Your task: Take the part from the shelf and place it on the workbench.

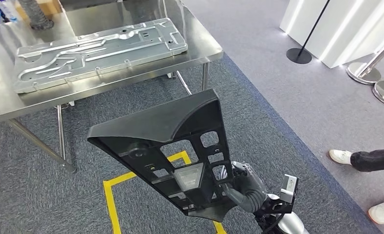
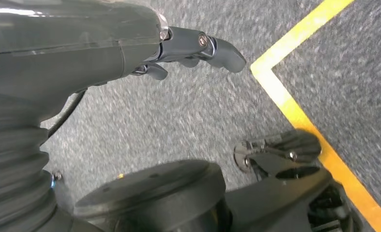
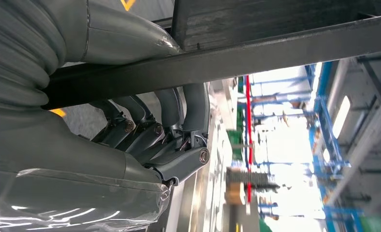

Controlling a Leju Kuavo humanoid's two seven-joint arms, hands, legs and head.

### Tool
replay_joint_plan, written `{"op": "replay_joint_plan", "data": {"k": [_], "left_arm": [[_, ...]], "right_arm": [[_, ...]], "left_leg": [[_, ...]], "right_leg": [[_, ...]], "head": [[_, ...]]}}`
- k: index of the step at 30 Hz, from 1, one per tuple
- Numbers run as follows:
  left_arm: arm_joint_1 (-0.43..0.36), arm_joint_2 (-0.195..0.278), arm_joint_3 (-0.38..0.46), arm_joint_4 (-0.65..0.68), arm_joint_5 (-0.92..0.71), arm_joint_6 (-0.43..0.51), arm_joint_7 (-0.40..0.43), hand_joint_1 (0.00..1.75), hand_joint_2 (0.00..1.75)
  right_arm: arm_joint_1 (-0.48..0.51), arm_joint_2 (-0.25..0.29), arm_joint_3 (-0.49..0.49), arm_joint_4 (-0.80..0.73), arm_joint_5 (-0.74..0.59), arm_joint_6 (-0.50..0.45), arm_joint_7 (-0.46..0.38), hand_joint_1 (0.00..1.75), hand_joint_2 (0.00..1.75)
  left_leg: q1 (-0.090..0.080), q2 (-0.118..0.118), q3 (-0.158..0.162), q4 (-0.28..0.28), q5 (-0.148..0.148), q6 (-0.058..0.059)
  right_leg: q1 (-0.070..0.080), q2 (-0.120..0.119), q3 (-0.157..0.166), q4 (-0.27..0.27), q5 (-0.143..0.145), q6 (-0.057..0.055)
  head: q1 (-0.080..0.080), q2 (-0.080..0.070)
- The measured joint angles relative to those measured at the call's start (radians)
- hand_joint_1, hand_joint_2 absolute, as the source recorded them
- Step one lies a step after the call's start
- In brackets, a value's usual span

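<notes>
Right hand (image 1: 243, 187) grasping black part (image 1: 173, 141) by its near edge, above carpet, near of steel counter (image 1: 5, 105). Left hand (image 2: 188, 48) hanging released, fingers loosely curled.

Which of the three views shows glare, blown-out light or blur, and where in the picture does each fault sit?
Head view: sharp, with soft glare on the steel workbench and a bright white panel at the far side. Left wrist view: the carpet is smeared by blur near the left hand. Right wrist view: the hall beyond the right hand is blown out, while the part stays dark.
</notes>
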Motion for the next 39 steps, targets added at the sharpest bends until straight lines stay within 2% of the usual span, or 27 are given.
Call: {"op": "replay_joint_plan", "data": {"k": [2,3,4,5,7,8,9,11,12,14,16,17,18,19,20,22,24,26,28,30,32,33,34,35,37,38,39], "left_arm": [[0.001,-0.002,0.0,0.0,0.001,0.001,0.0,0.0,1.75],[0.001,-0.002,0.001,0.0,0.002,0.001,0.0,0.0,1.75],[0.002,-0.002,0.001,0.0,0.002,0.001,0.0,0.0,1.75],[0.001,-0.003,0.001,0.0,0.003,0.001,-0.001,0.0,1.75],[0.0,-0.004,0.002,0.0,0.002,0.001,-0.002,0.0,1.75],[-0.001,-0.004,0.002,0.0,0.002,0.001,-0.002,0.0,1.75],[-0.001,-0.004,0.002,0.0,0.002,0.001,-0.002,0.0,1.75],[-0.002,-0.004,0.002,0.0,0.002,0.001,-0.003,0.0,1.75],[-0.001,-0.004,0.002,0.0,0.002,0.001,-0.003,0.0,1.75],[-0.002,-0.004,0.002,0.0,0.001,0.002,-0.003,0.0,1.75],[-0.007,-0.003,0.003,0.0,0.002,0.002,-0.004,0.0,1.75],[-0.011,-0.003,0.004,0.0,0.002,0.002,-0.004,0.0,1.75],[-0.014,-0.002,0.004,0.0,0.003,0.002,-0.004,0.0,1.75],[-0.015,-0.002,0.004,0.0,0.002,0.002,-0.004,0.0,1.75],[-0.015,-0.002,0.004,0.0,0.002,0.002,-0.004,0.0,1.75],[-0.009,-0.002,0.005,0.0,0.001,0.002,-0.003,0.0,1.75],[-0.003,-0.001,0.005,0.0,0.001,0.003,-0.003,0.0,1.75],[0.003,0.0,0.005,0.0,0.001,0.004,-0.004,0.0,1.75],[0.004,0.0,0.006,0.0,0.001,0.004,-0.006,0.0,1.75],[0.001,0.0,0.006,0.0,0.001,0.005,-0.006,0.0,1.75],[0.0,0.0,0.006,0.0,0.002,0.006,-0.006,0.0,1.75],[0.0,0.0,0.006,0.0,0.002,0.006,-0.006,0.0,1.75],[0.001,0.0,0.006,0.0,0.002,0.006,-0.006,0.0,1.75],[0.001,0.0,0.006,0.0,0.001,0.007,-0.006,0.0,1.75],[0.001,0.0,0.006,0.0,-0.001,0.01,-0.01,0.0,1.75],[0.001,0.0,0.006,0.0,-0.002,0.012,-0.013,0.0,1.75],[0.002,-0.001,0.006,0.0,-0.003,0.013,-0.016,0.0,1.75]], "right_arm": [[0.002,0.001,0.002,-0.002,0.002,0.002,0.005,1.75,1.75],[0.003,0.001,0.004,-0.002,0.003,0.003,0.007,1.75,1.75],[0.003,0.001,0.005,-0.002,0.004,0.004,0.008,1.75,1.75],[0.002,0.001,0.006,-0.003,0.004,0.005,0.009,1.75,1.75],[-0.001,0.001,0.008,-0.003,0.004,0.008,0.009,1.75,1.75],[-0.003,0.001,0.009,-0.003,0.004,0.008,0.009,1.75,1.75],[-0.005,0.001,0.009,-0.003,0.004,0.009,0.01,1.75,1.75],[-0.012,0.001,0.01,-0.003,0.003,0.01,0.01,1.75,1.75],[-0.016,0.0,0.01,-0.003,0.003,0.01,0.01,1.75,1.75],[-0.021,-0.003,0.01,-0.003,0.002,0.011,0.01,1.75,1.75],[-0.021,-0.006,0.01,-0.003,0.002,0.011,0.01,1.75,1.75],[-0.021,-0.006,0.01,-0.003,0.002,0.011,0.01,1.75,1.75],[-0.021,-0.006,0.011,-0.003,0.002,0.011,0.01,1.75,1.75],[-0.021,-0.006,0.012,-0.003,0.002,0.011,0.01,1.75,1.75],[-0.021,-0.006,0.012,-0.003,0.002,0.011,0.01,1.75,1.75],[-0.022,-0.006,0.013,-0.003,0.002,0.01,0.009,1.75,1.75],[-0.025,-0.006,0.013,-0.003,0.005,0.005,0.008,1.75,1.75],[-0.031,-0.006,0.014,-0.003,0.012,-0.004,0.006,1.75,1.75],[-0.036,-0.005,0.015,-0.003,0.017,-0.009,0.005,1.75,1.75],[-0.037,-0.004,0.015,-0.002,0.019,-0.01,0.003,1.75,1.75],[-0.036,-0.003,0.015,0.001,0.02,-0.012,0.001,1.75,1.75],[-0.035,-0.003,0.015,0.004,0.021,-0.013,0.001,1.75,1.75],[-0.036,-0.003,0.015,0.007,0.023,-0.014,0.001,1.75,1.75],[-0.037,-0.003,0.015,0.01,0.027,-0.016,0.001,1.75,1.75],[-0.042,-0.003,0.015,0.016,0.045,-0.019,0.001,1.75,1.75],[-0.047,-0.003,0.015,0.018,0.055,-0.02,0.001,1.75,1.75],[-0.052,-0.003,0.015,0.02,0.063,-0.021,0.001,1.75,1.75]], "left_leg": [[0.0,-0.02,-0.003,0.001,0.002,0.002],[0.001,-0.032,-0.004,0.002,0.002,0.002],[0.002,-0.044,-0.004,0.004,0.001,0.001],[0.003,-0.057,-0.004,0.008,0.0,-0.002],[0.005,-0.078,-0.007,0.019,-0.005,-0.011],[0.005,-0.087,-0.011,0.023,-0.007,-0.016],[0.006,-0.095,-0.016,0.025,-0.007,-0.022],[0.009,-0.11,-0.023,0.023,-0.004,-0.036],[0.01,-0.106,-0.024,0.027,-0.007,-0.042],[0.009,-0.071,-0.046,0.076,-0.038,-0.054],[0.01,-0.033,-0.102,0.196,-0.101,-0.063],[0.011,-0.027,-0.132,0.259,-0.126,-0.067],[0.013,-0.023,-0.149,0.297,-0.135,-0.07],[0.014,-0.02,-0.148,0.298,-0.124,-0.072],[0.016,-0.015,-0.126,0.259,-0.095,-0.073],[0.016,0.004,-0.052,0.122,-0.034,-0.07],[0.012,0.017,-0.011,0.036,-0.015,-0.056],[0.007,0.014,-0.011,0.024,-0.018,-0.039],[0.008,0.007,-0.008,0.015,-0.015,-0.025],[0.011,0.003,-0.003,0.009,-0.011,-0.012],[0.007,-0.004,-0.003,0.009,-0.013,-0.006],[0.005,-0.008,-0.002,0.009,-0.015,-0.004],[0.003,-0.013,0.0,0.009,-0.018,-0.002],[0.002,-0.018,0.004,0.01,-0.022,-0.001],[0.001,-0.025,0.014,0.01,-0.033,-0.003],[-0.001,-0.028,0.018,0.011,-0.041,-0.006],[-0.001,-0.028,0.021,0.012,-0.046,-0.011]], "right_leg": [[-0.007,0.015,-0.058,0.121,-0.049,0.008],[-0.011,0.016,-0.071,0.147,-0.049,0.013],[-0.015,0.017,-0.067,0.136,-0.03,0.016],[-0.019,0.02,-0.044,0.086,0.005,0.019],[-0.027,0.05,0.018,-0.046,0.062,0.022],[-0.029,0.066,0.037,-0.09,0.073,0.02],[-0.028,0.077,0.045,-0.11,0.073,0.017],[-0.025,0.068,0.047,-0.116,0.071,0.004],[-0.025,0.059,0.05,-0.121,0.073,-0.003],[-0.027,0.036,0.058,-0.132,0.077,-0.018],[-0.023,0.012,0.061,-0.134,0.075,-0.026],[-0.022,-0.002,0.062,-0.134,0.074,-0.027],[-0.021,-0.015,0.063,-0.134,0.072,-0.027],[-0.02,-0.028,0.065,-0.134,0.07,-0.026],[-0.02,-0.039,0.068,-0.134,0.068,-0.024],[-0.019,-0.053,0.075,-0.133,0.061,-0.015],[-0.015,-0.061,0.077,-0.131,0.058,-0.003],[-0.014,-0.068,0.077,-0.133,0.059,0.008],[-0.018,-0.053,0.074,-0.122,0.048,0.018],[-0.021,-0.014,0.036,-0.042,0.001,0.021],[-0.02,0.011,-0.037,0.096,-0.053,0.02],[-0.02,0.015,-0.066,0.144,-0.061,0.019],[-0.019,0.016,-0.077,0.157,-0.048,0.017],[-0.018,0.016,-0.069,0.128,-0.017,0.014],[-0.013,0.016,-0.012,-0.002,0.057,0.004],[-0.01,0.016,0.017,-0.064,0.074,-0.002],[-0.006,0.015,0.037,-0.104,0.076,-0.008]], "head": [[0.0,0.0],[0.0,0.0],[0.0,0.0],[0.0,0.0],[0.0,0.0],[0.0,0.0],[0.0,0.0],[0.0,0.0],[0.0,0.0],[0.0,0.0],[0.0,0.0],[0.0,0.0],[0.0,0.0],[0.0,0.0],[0.0,0.0],[0.0,0.0],[0.0,0.0],[0.0,0.0],[0.0,0.0],[0.0,0.0],[0.0,0.0],[0.0,0.0],[0.0,0.0],[0.0,0.0],[0.0,0.0],[0.0,0.0],[0.0,0.0]]}}
